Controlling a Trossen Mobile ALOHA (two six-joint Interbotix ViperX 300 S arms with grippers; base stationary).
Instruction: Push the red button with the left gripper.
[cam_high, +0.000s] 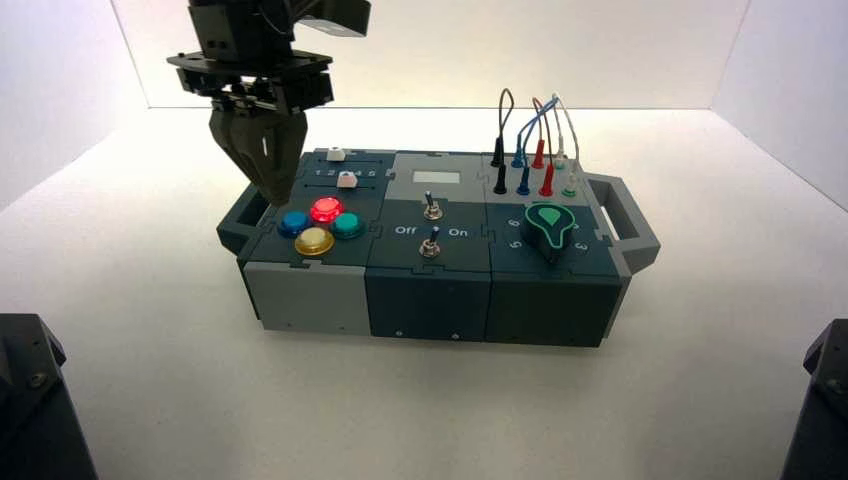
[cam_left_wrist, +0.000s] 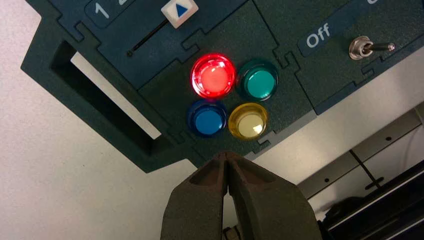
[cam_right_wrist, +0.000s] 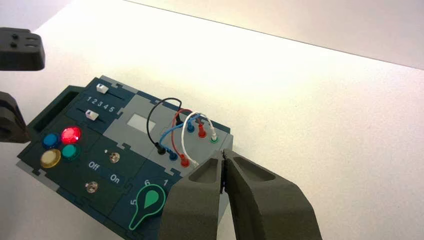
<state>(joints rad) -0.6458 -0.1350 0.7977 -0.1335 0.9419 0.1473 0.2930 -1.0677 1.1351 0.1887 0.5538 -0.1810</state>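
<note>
The red button (cam_high: 326, 210) glows bright on the left part of the box, in a cluster with three other dome buttons. It also shows in the left wrist view (cam_left_wrist: 213, 76) and the right wrist view (cam_right_wrist: 71, 134). My left gripper (cam_high: 272, 195) hangs over the box's left end, shut and empty, its pointed tip just left of and a little in front of the red button. In its own wrist view the left gripper (cam_left_wrist: 227, 155) is clear of the button. My right gripper (cam_right_wrist: 223, 156) is shut and empty, held high off the box's right side.
Blue (cam_left_wrist: 207, 120), teal (cam_left_wrist: 258, 82) and yellow (cam_left_wrist: 248, 122) buttons surround the red one. A slider cap (cam_left_wrist: 179, 10) and a toggle switch (cam_left_wrist: 367, 47) beside "Off" lie close by. A green knob (cam_high: 549, 225) and plugged wires (cam_high: 530, 150) are on the right part.
</note>
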